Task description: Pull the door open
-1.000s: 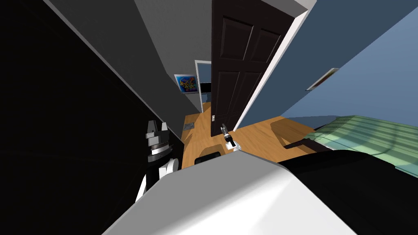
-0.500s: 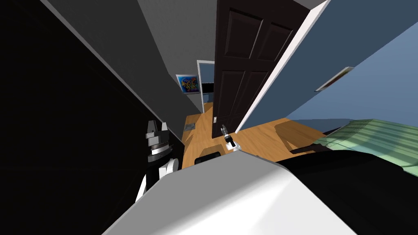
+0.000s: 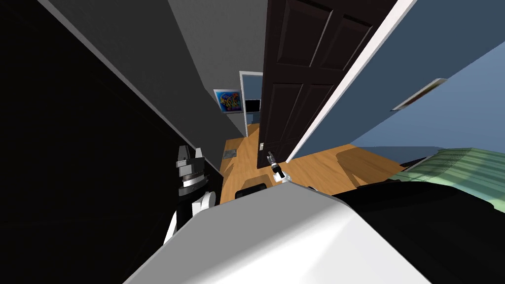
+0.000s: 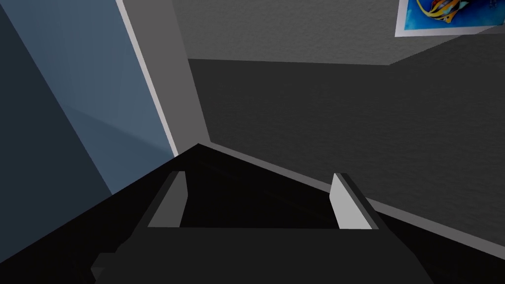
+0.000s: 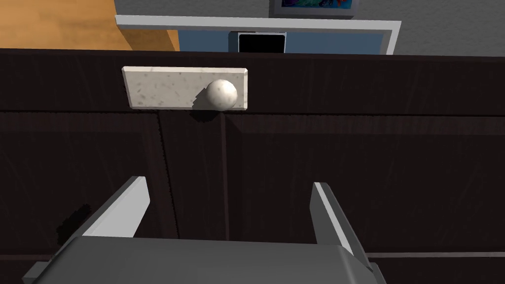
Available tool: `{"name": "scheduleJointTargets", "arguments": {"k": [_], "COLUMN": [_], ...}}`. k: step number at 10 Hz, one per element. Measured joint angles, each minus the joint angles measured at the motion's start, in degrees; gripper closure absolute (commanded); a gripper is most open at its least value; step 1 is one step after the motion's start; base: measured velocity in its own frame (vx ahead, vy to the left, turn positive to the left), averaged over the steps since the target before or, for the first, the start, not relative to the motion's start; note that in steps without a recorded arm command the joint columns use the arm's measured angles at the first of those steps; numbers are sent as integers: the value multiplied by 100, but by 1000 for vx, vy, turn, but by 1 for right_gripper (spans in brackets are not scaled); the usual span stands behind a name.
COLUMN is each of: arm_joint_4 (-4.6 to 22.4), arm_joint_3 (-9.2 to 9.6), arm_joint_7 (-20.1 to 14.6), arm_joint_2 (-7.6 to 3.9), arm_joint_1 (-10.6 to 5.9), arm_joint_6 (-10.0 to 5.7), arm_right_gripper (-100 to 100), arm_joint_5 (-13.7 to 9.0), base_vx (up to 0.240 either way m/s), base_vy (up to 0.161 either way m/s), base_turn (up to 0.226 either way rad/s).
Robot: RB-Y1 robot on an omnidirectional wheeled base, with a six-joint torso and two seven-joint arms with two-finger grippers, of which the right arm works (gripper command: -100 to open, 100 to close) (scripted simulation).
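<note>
A dark panelled door (image 3: 296,79) stands ajar in its white frame (image 3: 340,84), with a gap on its left side. Its round pale knob (image 5: 221,93) sits on a speckled pale plate (image 5: 162,87), small near the door's edge (image 3: 261,146) in the head view. My right gripper (image 3: 270,158) hovers just short of the door, below the knob. Its fingers (image 5: 126,209) are open, empty, and apart from the knob. My left gripper (image 3: 190,154) is raised at my left side, open and empty (image 4: 256,202).
A grey wall (image 3: 197,74) runs along the left with a colourful picture (image 3: 228,100). A black area (image 3: 74,162) lies beyond it. Blue wall (image 3: 434,54) stands right of the frame. A green striped bed (image 3: 458,170) is at the right. Wood floor (image 3: 315,170) spreads before the door.
The whole head view has shifted: the door and frame sit further right and closer, so I have moved. The right gripper stays close before the door. The left arm is unchanged.
</note>
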Motion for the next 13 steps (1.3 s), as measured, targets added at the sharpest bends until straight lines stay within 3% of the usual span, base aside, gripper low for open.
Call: {"name": "scheduleJointTargets", "arguments": {"k": [3,5,7,9,10,11,12,13], "arm_joint_4": [349,416,602,580,471,603,479,545], "arm_joint_3": [-9,-10,-57,-116,-148,-193,-226,-246], "arm_joint_7": [-6,-4,-45,-120,-168,-203,-278,-311], "arm_joint_2": [-19,-21,-84,-190,-259,-309,-416,-442], "arm_joint_1": [-139,-152,-168,-79,47,30,136,124], "arm_joint_6": [-75,-68,-202,-245,-239,-317,-301,-332], "arm_right_gripper": [-100,-100,-100,-100,-100,-100,-100,-100], "arm_joint_5": [8,15,-18,-62,-86,-117,-145,-159], "base_vx": [84,79,166,189,234,220,127,74], "base_vy": [-14,10,44,49,29,27,19,9], "base_turn": [38,56,85,127,153,117,35,35]}}
